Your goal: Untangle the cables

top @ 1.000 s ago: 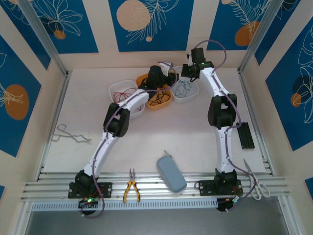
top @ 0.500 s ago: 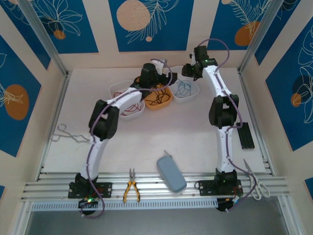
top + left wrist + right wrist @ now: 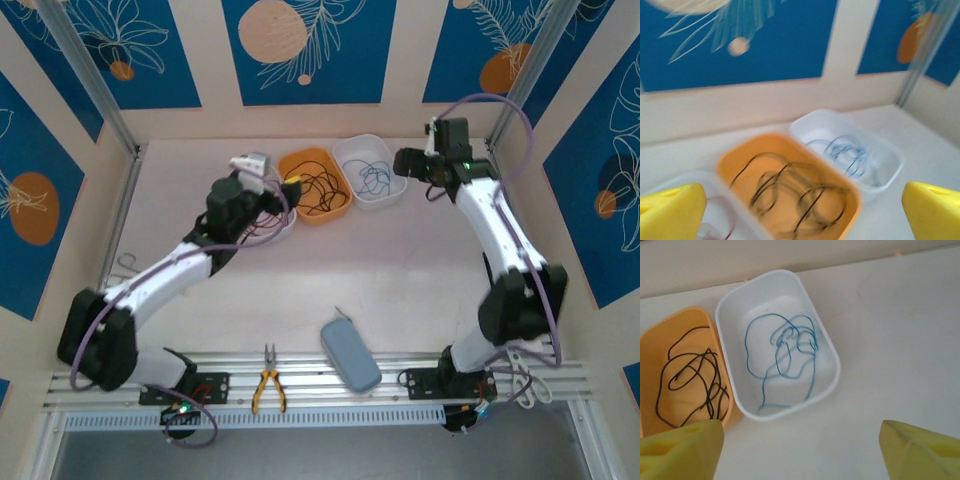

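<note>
Left claw stands wide; right claw likewise. Black cable lies in orange tub, blue cable in the touching white tub, at the far edge of the desk.

Three tubs are present: one orange tub, two white tubs. Cables number three: red cable, black cable, light blue cable. One pliers, one case.

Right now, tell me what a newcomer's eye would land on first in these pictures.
The bright orange tub at the table's far edge stands out first, with a black cable looped inside. Right beside it, a white tub holds a light blue cable. The yellow-fingered left claw and right claw hover open near them.
</note>
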Available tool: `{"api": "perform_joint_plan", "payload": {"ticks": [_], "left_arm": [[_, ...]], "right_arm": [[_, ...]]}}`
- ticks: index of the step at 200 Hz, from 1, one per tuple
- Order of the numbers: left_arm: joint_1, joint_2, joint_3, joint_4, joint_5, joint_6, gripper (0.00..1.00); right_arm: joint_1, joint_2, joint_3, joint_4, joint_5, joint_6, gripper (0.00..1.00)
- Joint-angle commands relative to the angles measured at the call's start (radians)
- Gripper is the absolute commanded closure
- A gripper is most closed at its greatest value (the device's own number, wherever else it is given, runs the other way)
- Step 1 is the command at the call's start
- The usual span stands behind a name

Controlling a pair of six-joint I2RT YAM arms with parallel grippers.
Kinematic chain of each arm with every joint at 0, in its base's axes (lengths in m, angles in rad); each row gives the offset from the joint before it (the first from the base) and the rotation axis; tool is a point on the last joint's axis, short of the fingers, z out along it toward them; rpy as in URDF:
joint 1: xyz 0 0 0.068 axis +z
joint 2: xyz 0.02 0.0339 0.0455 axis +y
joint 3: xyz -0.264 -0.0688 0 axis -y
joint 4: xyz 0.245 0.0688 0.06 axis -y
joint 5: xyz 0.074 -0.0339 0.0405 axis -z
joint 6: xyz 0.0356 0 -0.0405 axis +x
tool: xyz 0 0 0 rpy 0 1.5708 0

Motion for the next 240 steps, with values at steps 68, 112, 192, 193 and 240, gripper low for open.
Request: {"api": "perform_joint_plan", "payload": {"ticks": [68,112,192,193,240], "left_arm": [[0.297,-0.512,-0.588,-0.036,-0.229,0.138,0.0],[0.398,-0.332,-0.666,0.218,-0.116,0.184,0.0],[0.487,0.125,-0.672,0.807,0.121,0.167,0.0],[0.487,0.132,-0.672,0.814,0.122,0.167,0.0],[0.536,0.275,-0.632,0.873,0.228,0.133,0.0]], "right_arm": [[-0.06,-0.361,-0.732,0.514,0.126,-0.046,0.01],[-0.055,-0.335,-0.906,0.813,0.121,-0.109,0.01],[-0.094,-0.191,-0.975,1.07,0.026,-0.122,0.01],[-0.095,-0.19,-0.976,1.072,0.023,-0.122,0.01],[-0.115,-0.149,-0.991,1.187,-0.058,-0.145,0.01]]}}
